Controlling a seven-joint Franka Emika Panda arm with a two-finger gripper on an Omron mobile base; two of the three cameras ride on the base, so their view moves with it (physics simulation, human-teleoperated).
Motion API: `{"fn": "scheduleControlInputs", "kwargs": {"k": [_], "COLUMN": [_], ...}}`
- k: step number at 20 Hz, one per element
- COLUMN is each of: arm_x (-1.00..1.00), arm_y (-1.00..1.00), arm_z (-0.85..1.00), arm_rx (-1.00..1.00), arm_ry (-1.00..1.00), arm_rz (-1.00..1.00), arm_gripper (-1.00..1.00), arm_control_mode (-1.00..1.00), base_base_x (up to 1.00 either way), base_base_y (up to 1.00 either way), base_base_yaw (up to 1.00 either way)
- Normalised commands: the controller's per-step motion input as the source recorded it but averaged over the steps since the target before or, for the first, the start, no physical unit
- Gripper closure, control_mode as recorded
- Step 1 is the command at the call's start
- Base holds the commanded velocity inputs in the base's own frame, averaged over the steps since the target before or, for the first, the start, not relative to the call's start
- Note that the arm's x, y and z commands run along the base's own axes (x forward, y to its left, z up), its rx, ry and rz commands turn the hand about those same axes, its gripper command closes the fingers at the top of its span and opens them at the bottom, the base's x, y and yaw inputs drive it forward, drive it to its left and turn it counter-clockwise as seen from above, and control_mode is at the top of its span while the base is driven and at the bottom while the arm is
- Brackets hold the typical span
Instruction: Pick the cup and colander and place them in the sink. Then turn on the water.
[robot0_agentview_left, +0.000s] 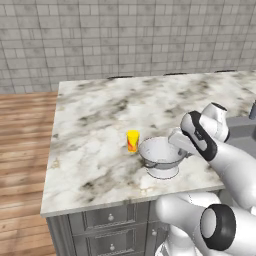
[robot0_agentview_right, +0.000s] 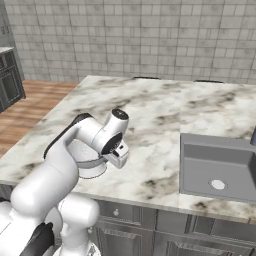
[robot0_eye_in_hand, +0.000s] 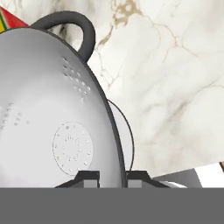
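We've got the gripper (robot0_eye_in_hand: 112, 176) pinched nearly closed on the colander (robot0_agentview_left: 161, 156) rim, one finger each side, and the sink (robot0_agentview_right: 220, 162) sits off right.

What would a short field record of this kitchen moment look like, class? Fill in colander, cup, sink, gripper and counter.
colander: white, on the counter, rim between the finger tips
cup: yellow, upright just left of the colander, not held
sink: grey basin, nothing seen in it, no water seen
gripper: closed on the colander rim
counter: marble top
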Motion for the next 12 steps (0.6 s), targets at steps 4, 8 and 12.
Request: {"fn": "scheduleControlInputs", "kwargs": {"k": [4,8,12], "arm_x": [0.04,0.00,0.00], "arm_y": [0.31,0.00,0.00], "arm_z": [0.29,0.00,0.00], "arm_rx": [0.01,0.00,0.00], "arm_ry": [-0.01,0.00,0.00], "arm_rz": [0.02,0.00,0.00], "arm_gripper": [1.00,1.00,1.00], "arm_control_mode": [-1.00,-1.00,-1.00], "base_base_x": [0.00,0.00,0.00], "base_base_y": [0.00,0.00,0.00], "base_base_yaw": [0.00,0.00,0.00]}}
